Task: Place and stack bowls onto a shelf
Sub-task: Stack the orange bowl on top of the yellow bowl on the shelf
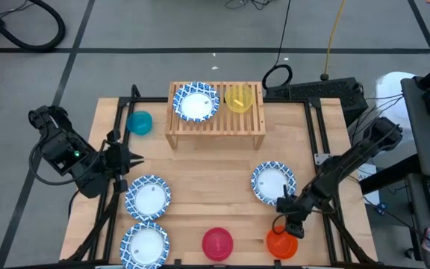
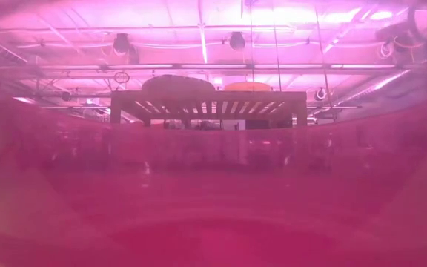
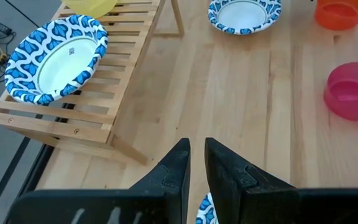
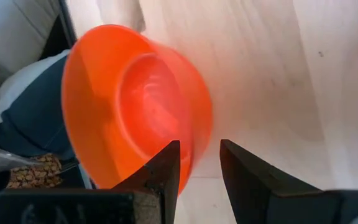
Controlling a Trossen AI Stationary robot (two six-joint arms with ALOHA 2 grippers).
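Hovering near the tabletop's left edge, the left tool [image 1: 129, 158] is seen nearly pressed together, empty. Toward the front right corner, the orange bowl [image 1: 281, 243] is about to be pinched by the right tool [image 1: 288, 226], its rim partly hidden.

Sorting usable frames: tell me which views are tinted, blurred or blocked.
Low view: washed pink, hazy, lower half blocked; only the light slatted wooden shelf reads. Right wrist view: the translucent orange plastic bowl is smeared at its edges. High and left wrist views: evenly lit, clear.
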